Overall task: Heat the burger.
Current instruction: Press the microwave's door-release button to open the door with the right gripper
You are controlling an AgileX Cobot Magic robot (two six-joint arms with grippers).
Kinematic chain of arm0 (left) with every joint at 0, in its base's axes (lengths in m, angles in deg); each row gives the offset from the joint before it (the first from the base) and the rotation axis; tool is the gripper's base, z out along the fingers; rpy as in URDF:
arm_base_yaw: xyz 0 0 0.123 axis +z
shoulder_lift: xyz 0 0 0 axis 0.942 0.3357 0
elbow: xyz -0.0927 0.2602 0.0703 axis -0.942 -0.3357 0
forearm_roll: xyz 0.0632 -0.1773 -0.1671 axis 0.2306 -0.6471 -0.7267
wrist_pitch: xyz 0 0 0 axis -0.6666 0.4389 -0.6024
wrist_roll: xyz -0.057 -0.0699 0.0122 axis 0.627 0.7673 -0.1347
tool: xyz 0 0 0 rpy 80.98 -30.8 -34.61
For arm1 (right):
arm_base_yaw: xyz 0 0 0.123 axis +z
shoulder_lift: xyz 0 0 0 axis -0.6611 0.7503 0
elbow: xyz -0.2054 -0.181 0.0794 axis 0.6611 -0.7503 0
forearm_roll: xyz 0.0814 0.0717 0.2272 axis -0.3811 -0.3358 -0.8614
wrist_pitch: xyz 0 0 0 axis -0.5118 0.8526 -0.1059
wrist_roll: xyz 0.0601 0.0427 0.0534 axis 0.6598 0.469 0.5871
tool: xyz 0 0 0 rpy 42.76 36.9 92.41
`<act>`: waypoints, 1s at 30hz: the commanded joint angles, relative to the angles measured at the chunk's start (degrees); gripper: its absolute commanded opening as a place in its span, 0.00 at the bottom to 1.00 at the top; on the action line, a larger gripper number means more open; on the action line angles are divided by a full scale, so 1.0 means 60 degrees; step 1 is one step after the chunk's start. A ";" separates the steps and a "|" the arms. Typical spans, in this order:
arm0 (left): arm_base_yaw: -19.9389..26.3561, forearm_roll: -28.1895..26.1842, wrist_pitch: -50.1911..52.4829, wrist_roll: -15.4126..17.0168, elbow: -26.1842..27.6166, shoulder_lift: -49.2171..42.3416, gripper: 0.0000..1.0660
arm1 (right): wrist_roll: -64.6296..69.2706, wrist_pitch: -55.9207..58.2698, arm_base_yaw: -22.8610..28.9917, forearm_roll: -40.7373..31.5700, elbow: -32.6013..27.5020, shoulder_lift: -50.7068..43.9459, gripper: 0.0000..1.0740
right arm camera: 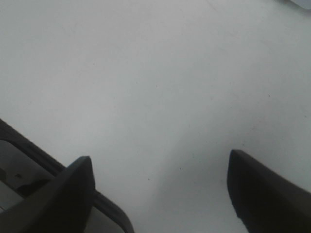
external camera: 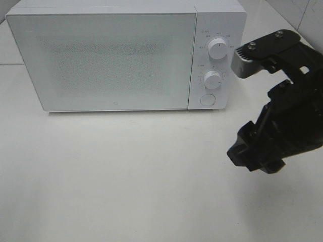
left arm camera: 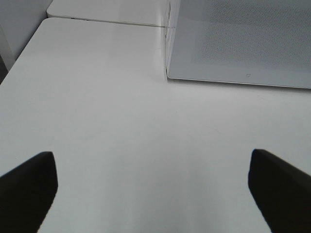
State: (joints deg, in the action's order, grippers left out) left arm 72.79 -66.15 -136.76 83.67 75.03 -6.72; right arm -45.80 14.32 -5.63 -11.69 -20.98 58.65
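The burger is out of view in every frame. A white microwave [external camera: 116, 60] stands at the back of the white table [external camera: 126, 176] with its door shut, so I cannot see inside it. My right gripper [external camera: 255, 154] hangs over the table in front of and to the right of the microwave. In its wrist view it [right arm camera: 159, 162] is open, with only bare tabletop between the fingers. My left gripper [left arm camera: 151, 162] is also open and empty above the table, facing the microwave's [left arm camera: 243, 39] front left corner. It does not show in the exterior high view.
The microwave's control panel has two white knobs [external camera: 218, 49] [external camera: 213, 79] and a round button [external camera: 207, 99]. A dark-edged grey part [right arm camera: 29, 155] sits behind one right finger. In the left wrist view the table's edge [left arm camera: 19, 53] runs beside a wall.
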 commanded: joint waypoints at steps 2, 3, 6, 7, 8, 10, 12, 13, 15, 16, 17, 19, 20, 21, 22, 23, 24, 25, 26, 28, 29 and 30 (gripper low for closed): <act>0.0010 0.0000 0.0000 0.0000 -0.0029 -0.0181 0.94 | 0.0105 0.0869 -0.0057 0.0115 0.0067 -0.0678 0.69; 0.0010 0.0000 0.0000 0.0000 -0.0029 -0.0181 0.94 | 0.0105 0.1070 -0.0057 0.0115 0.0067 -0.0859 0.69; 0.0010 0.0000 0.0000 0.0000 -0.0029 -0.0181 0.94 | 0.0105 0.1681 -0.0057 0.0105 0.0067 -0.1499 0.69; 0.0010 0.0000 0.0000 0.0000 -0.0029 -0.0181 0.94 | 0.0105 0.1681 -0.0057 0.0105 0.0067 -0.1499 0.69; 0.0010 0.0000 0.0000 0.0000 -0.0029 -0.0181 0.94 | 0.0105 0.1843 -0.0057 0.0105 0.0057 -0.1662 0.69; 0.0010 0.0000 0.0000 0.0000 -0.0029 -0.0181 0.94 | 0.0134 0.2206 -0.0057 0.0105 0.0048 -0.2024 0.69; 0.0010 0.0000 0.0000 0.0000 -0.0029 -0.0181 0.94 | 0.0143 0.2359 -0.0057 0.0105 0.0029 -0.2273 0.69; 0.0010 0.0000 0.0000 0.0000 -0.0029 -0.0181 0.94 | 0.0143 0.2559 -0.0057 0.0105 -0.0029 -0.2760 0.69; 0.0010 0.0000 0.0000 0.0000 -0.0029 -0.0181 0.94 | 0.0143 0.2617 -0.0057 0.0115 -0.0086 -0.3008 0.69; 0.0010 0.0000 0.0000 0.0000 -0.0029 -0.0181 0.94 | 0.0143 0.2645 -0.0057 0.0105 -0.0210 -0.3409 0.69; 0.0010 0.0000 0.0000 0.0000 -0.0029 -0.0181 0.94 | 0.0143 0.2655 -0.0067 0.0105 -0.0296 -0.3610 0.69; 0.0010 0.0000 0.0000 0.0000 -0.0029 -0.0181 0.94 | 0.0143 0.2693 -0.0315 -0.0057 -0.0449 -0.3953 0.69; 0.0010 0.0000 0.0000 0.0000 -0.0029 -0.0181 0.94 | 0.0124 0.2807 -0.0936 -0.0210 -0.0621 -0.4307 0.69; 0.0010 0.0000 0.0000 0.0000 -0.0029 -0.0181 0.94 | 0.0124 0.2807 -0.0936 -0.0210 -0.0621 -0.4307 0.69; 0.0010 0.0000 0.0000 0.0000 -0.0029 -0.0181 0.94 | 0.0115 0.2874 -0.1232 -0.0267 -0.0688 -0.4469 0.69; 0.0010 0.0000 0.0000 0.0000 -0.0029 -0.0181 0.94 | 0.0048 0.3027 -0.1996 -0.0296 -0.0831 -0.4899 0.69; 0.0010 0.0000 0.0000 0.0000 -0.0029 -0.0181 0.94 | 0.0048 0.3027 -0.1996 -0.0296 -0.0831 -0.4899 0.69; 0.0010 0.0000 0.0000 0.0000 -0.0029 -0.0181 0.94 | 0.0010 0.3113 -0.2292 -0.0296 -0.0879 -0.5080 0.69; 0.0010 0.0000 0.0000 0.0000 -0.0029 -0.0181 0.94 | -0.0153 0.3256 -0.2932 -0.0277 -0.0955 -0.5586 0.69; 0.0010 0.0000 0.0000 0.0000 -0.0029 -0.0181 0.94 | -0.0248 0.3352 -0.3209 -0.0277 -0.0974 -0.5835 0.69; 0.0010 0.0000 0.0000 0.0000 -0.0029 -0.0181 0.94 | -0.0382 0.3419 -0.3638 -0.0277 -0.1012 -0.6322 0.69; 0.0010 0.0000 0.0000 0.0000 -0.0029 -0.0181 0.94 | -0.0382 0.3419 -0.3638 -0.0277 -0.1012 -0.6322 0.69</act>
State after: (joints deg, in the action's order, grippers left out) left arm 72.79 -66.15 -136.76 83.67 75.03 -6.72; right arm -46.78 34.14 -25.51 -13.07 -26.54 22.84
